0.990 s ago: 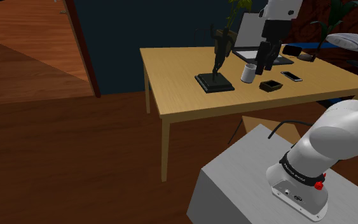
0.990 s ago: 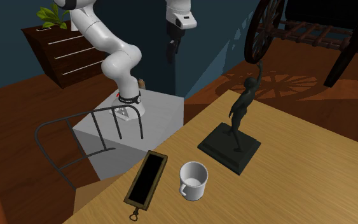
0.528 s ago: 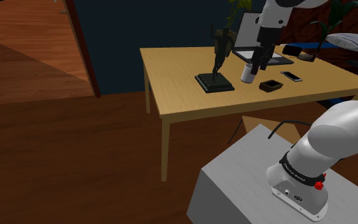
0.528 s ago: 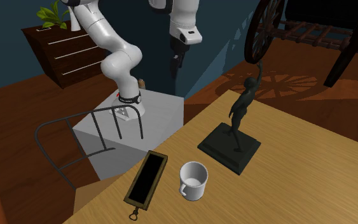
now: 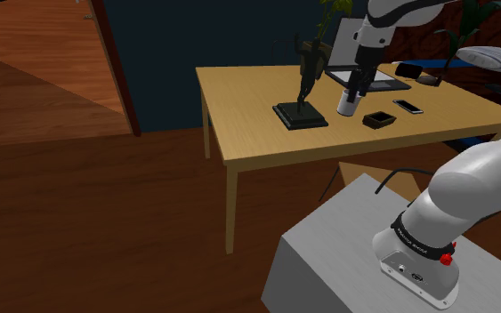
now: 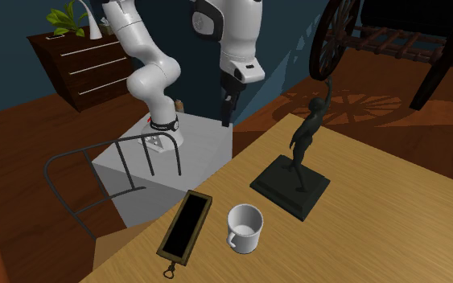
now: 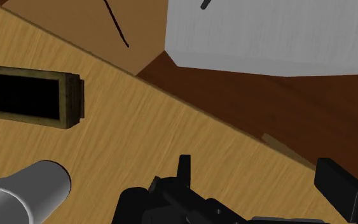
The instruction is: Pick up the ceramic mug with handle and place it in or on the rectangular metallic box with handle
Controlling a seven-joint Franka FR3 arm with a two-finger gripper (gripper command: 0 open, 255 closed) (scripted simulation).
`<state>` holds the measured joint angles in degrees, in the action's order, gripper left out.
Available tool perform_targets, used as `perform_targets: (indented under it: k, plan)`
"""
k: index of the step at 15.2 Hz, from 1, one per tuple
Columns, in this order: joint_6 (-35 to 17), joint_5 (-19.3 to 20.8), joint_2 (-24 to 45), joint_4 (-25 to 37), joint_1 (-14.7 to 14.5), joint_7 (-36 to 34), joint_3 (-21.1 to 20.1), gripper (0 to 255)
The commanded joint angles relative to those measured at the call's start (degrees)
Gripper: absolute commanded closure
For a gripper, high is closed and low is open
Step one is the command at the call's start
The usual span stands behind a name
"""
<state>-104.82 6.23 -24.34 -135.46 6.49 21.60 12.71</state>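
Dropped well lower over the last second; now hanging above the near edge of the desk (image 6: 377, 221) with jaws apart, gripping nothing. Mug (image 6: 245, 227) upright on the desk, unmoved, just beside the box (image 6: 186, 227), with the statue (image 6: 290, 186) on its other side. Seen from the wrist, mug off to one side of the jaws, not between them. Approach under way, then: probably a shift over the mug and more descent needed before closing.

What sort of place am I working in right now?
Probably a home study or living room: a wooden table carrying an open laptop and a dark figurine, with a chest of drawers nearby.
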Motion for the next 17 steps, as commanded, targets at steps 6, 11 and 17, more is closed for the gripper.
perform_targets:
  k: [6,11,17]
  plan:
    - [-7.9,0.7,12.3,6.7,1.7,5.9,4.8,0]
    - [-12.1,-1.0,21.8,13.6,3.0,10.6,7.6,0]
    - [-15.0,-5.1,33.7,24.1,5.7,16.5,9.6,0]
